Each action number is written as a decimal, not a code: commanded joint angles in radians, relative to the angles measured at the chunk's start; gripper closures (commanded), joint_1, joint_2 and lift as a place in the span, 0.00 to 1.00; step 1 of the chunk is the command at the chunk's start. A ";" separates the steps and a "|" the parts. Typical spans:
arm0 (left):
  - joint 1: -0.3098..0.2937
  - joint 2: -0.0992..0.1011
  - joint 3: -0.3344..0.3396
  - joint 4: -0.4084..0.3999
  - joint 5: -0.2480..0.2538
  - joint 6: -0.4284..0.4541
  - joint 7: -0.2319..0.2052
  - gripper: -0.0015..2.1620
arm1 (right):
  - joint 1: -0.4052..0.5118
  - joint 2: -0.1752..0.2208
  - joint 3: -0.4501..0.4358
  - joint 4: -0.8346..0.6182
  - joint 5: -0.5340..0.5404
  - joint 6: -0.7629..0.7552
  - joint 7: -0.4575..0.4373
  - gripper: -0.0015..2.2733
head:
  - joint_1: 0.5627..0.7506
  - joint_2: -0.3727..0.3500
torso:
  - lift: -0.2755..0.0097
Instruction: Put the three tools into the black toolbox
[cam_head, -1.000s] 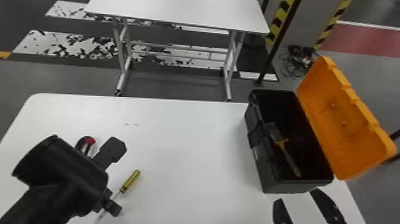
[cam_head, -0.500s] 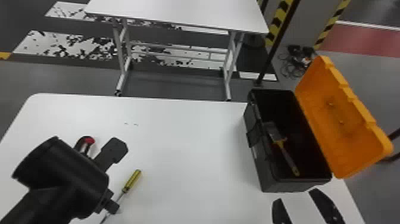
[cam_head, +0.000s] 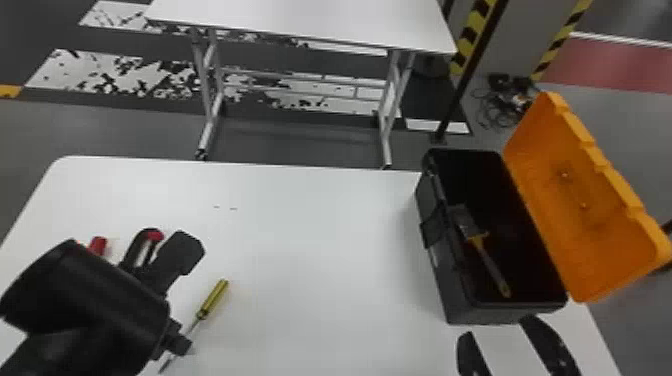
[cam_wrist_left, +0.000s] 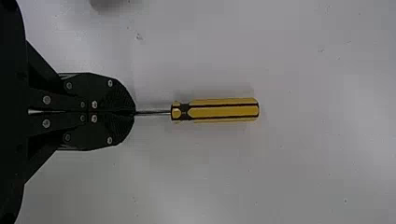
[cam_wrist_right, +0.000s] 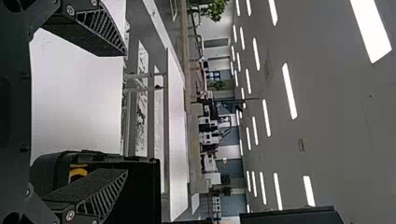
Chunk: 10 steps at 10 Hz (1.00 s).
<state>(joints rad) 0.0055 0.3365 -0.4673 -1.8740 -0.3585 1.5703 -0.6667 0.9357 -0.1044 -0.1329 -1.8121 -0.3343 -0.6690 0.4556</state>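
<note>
In the head view my left gripper (cam_head: 177, 344) is low at the left, partly covered by its own wrist. It is shut on the shaft of a yellow-handled screwdriver (cam_head: 213, 300). The left wrist view has the gripper (cam_wrist_left: 134, 112) with the handle (cam_wrist_left: 219, 110) jutting past its tips. A black tool with red parts (cam_head: 154, 236) lies behind the left wrist, partly hidden. Inside the open black toolbox (cam_head: 452, 305) rests a brush-like tool with a yellow handle (cam_head: 490, 265). Nearer than the toolbox, my right gripper (cam_head: 497, 328) stands open; the right wrist view has it too (cam_wrist_right: 126, 112).
A red-ended object (cam_head: 97, 245) sits beside the left wrist. The orange lid (cam_head: 590, 210) leans outward on the toolbox's right. Both arms are over the front of the white table (cam_head: 320, 240); a second table (cam_head: 310, 17) stands beyond.
The left arm has shifted left, and the screwdriver has moved slightly left and away with the gripper. The red-ended object beside the wrist has come into sight. My right gripper has hardly moved.
</note>
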 joint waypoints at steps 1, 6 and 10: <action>0.024 0.009 0.022 -0.046 0.000 0.001 -0.019 0.91 | -0.006 0.000 0.004 0.000 0.009 0.009 0.000 0.05 | 0.70 0.35 | 0.79; 0.063 0.022 0.082 -0.200 -0.002 0.001 -0.014 0.91 | -0.020 -0.001 0.022 -0.003 0.023 0.067 -0.002 0.05 | 0.70 0.41 | 0.79; 0.251 -0.013 0.231 -0.395 0.069 -0.028 0.096 0.91 | -0.107 -0.005 0.022 -0.073 0.026 0.392 0.000 0.05 | 0.70 0.49 | 0.79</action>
<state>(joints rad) 0.2261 0.3352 -0.2537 -2.2446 -0.3029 1.5573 -0.5700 0.8468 -0.1088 -0.1070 -1.8708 -0.3060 -0.3456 0.4555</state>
